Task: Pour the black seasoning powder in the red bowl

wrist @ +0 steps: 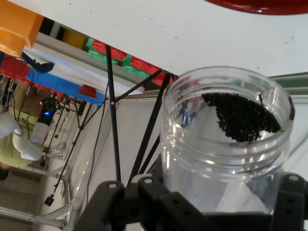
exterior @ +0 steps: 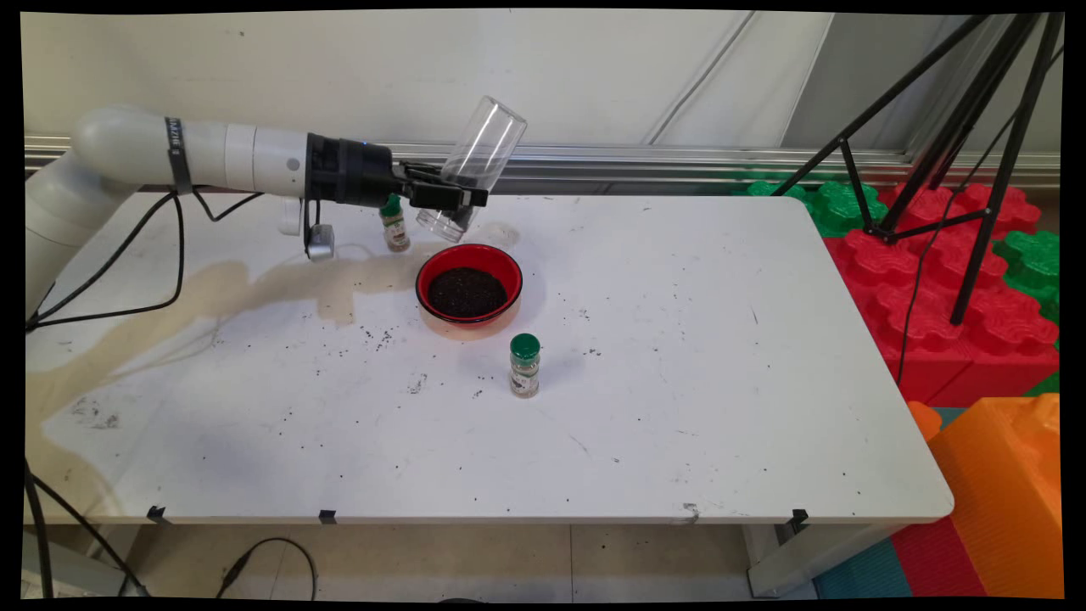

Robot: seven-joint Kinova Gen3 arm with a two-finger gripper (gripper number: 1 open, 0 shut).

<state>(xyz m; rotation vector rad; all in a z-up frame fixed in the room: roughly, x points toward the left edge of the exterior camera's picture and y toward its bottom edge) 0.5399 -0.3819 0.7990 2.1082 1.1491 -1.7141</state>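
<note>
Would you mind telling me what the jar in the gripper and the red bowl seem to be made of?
The jar looks like clear plastic, possibly glass: the wall shows through it, and its neck is threaded. The red bowl looks like glossy plastic or glazed ceramic, its rim catching highlights. The gripper is shut on the jar.

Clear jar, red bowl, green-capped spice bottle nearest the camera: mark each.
Clear jar (exterior: 479, 157): main view, tilted transparent wall.
Red bowl (exterior: 509, 267): main view, right inner rim.
Green-capped spice bottle (exterior: 524, 367): main view, its body below the cap.
</note>
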